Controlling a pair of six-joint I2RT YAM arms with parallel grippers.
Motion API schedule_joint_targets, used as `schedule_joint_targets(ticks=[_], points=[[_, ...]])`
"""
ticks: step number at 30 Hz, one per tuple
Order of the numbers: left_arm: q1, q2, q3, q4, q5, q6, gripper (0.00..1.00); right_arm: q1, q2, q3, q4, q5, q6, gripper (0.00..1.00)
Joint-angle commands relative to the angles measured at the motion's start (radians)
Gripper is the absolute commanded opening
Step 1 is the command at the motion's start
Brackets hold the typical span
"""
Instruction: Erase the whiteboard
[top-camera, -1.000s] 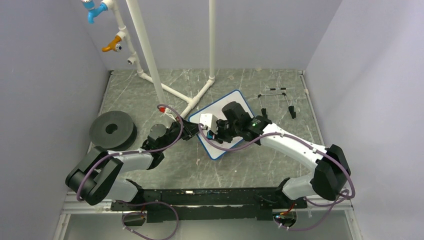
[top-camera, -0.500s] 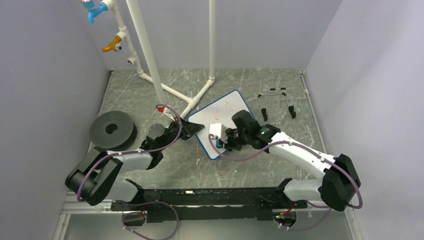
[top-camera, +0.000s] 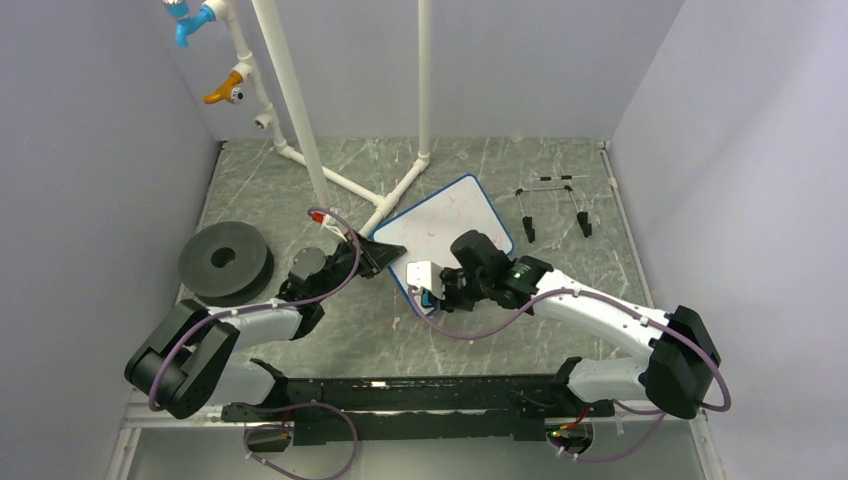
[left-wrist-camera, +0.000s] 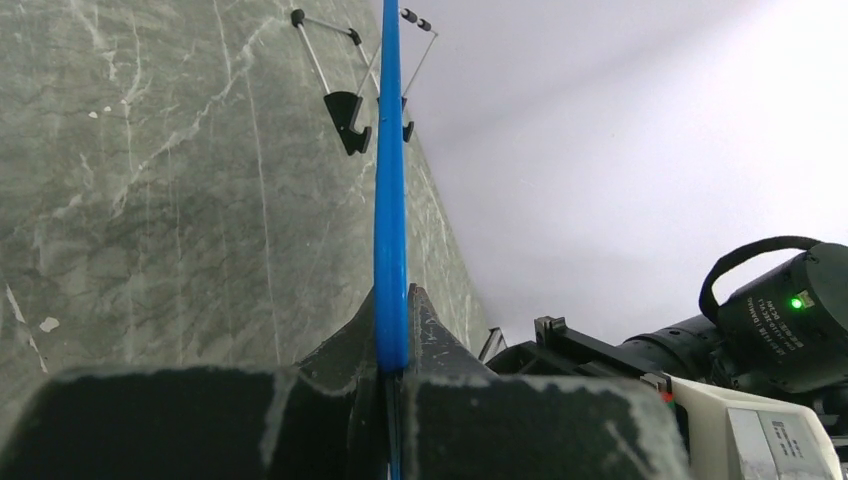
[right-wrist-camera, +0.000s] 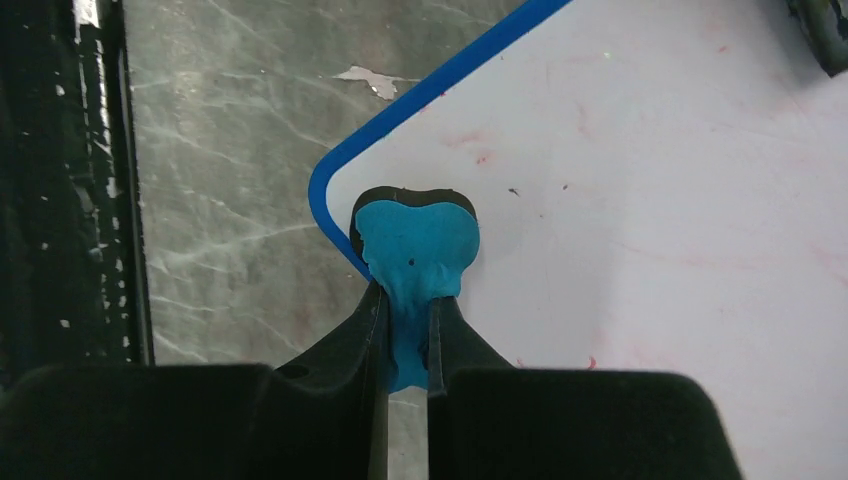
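The right jaws are shut tight on a small blue eraser with a black pad (right-wrist-camera: 415, 245). The pad rests on the flat white board with a thin blue rim (right-wrist-camera: 650, 180), right at its round corner. That corner is at the middle left of the right wrist view. The white face has a few faint pink smears and no clear writing that I can see.

The left jaws are shut on the blue rim (left-wrist-camera: 389, 150) and pinch the edge of the board. In the left wrist view the rim runs straight up the middle of the frame.

From above, the whiteboard (top-camera: 455, 215) sits in the middle of the frame, turned at a slant. I cannot tell if it is held fully flat.

The board looks thin, stiff and light. Its face looks smooth and slippery, so I think it would slide when rubbed. The rim seems the best place to hold it, as that leaves the face free for the eraser.

The grey-green surface with pale marble lines (top-camera: 480, 340) is below the board, which the left jaws hold up. A thin black wire stand (top-camera: 555, 205) sits to the upper right of the board. A round black foam ring (top-camera: 225, 260) lies at the left. A white pipe frame (top-camera: 300, 120) stands at the upper left. Plain pale purple walls (top-camera: 100, 150) close in the sides and back.
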Motion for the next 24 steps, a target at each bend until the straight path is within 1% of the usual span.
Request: schedule_joint_targets(ticks=[1,3,5,7,9,15,17,19,21,24], points=[[-0.006,-0.027,0.06,0.25,0.053,-0.074,0.0,0.012,0.048,0.072,0.0,-0.05,0.037,0.0],[-0.006,-0.022,0.061,0.251,0.065,-0.069,0.0,-0.025,0.06,0.084,0.05,0.008,0.088,0.0],[-0.009,-0.01,0.065,0.258,0.079,-0.07,0.0,-0.079,0.07,0.102,0.086,0.028,0.12,0.0],[-0.012,0.014,0.071,0.278,0.087,-0.076,0.0,-0.09,0.077,0.126,0.1,0.044,0.132,0.0],[-0.014,0.032,0.082,0.285,0.093,-0.08,0.0,-0.066,0.1,0.165,0.079,0.025,0.13,0.0],[-0.021,0.052,0.102,0.293,0.102,-0.088,0.0,0.087,0.175,0.251,-0.015,-0.008,0.049,0.0],[-0.02,0.043,0.098,0.288,0.103,-0.086,0.0,0.11,0.171,0.227,-0.013,0.011,0.029,0.0],[-0.018,0.029,0.091,0.281,0.102,-0.08,0.0,0.107,0.155,0.193,0.011,0.061,0.022,0.0],[-0.018,0.019,0.086,0.272,0.101,-0.078,0.0,0.083,0.126,0.161,0.028,0.097,0.021,0.0],[-0.017,0.021,0.086,0.288,0.107,-0.088,0.0,0.018,0.086,0.122,0.034,0.102,0.028,0.0]])
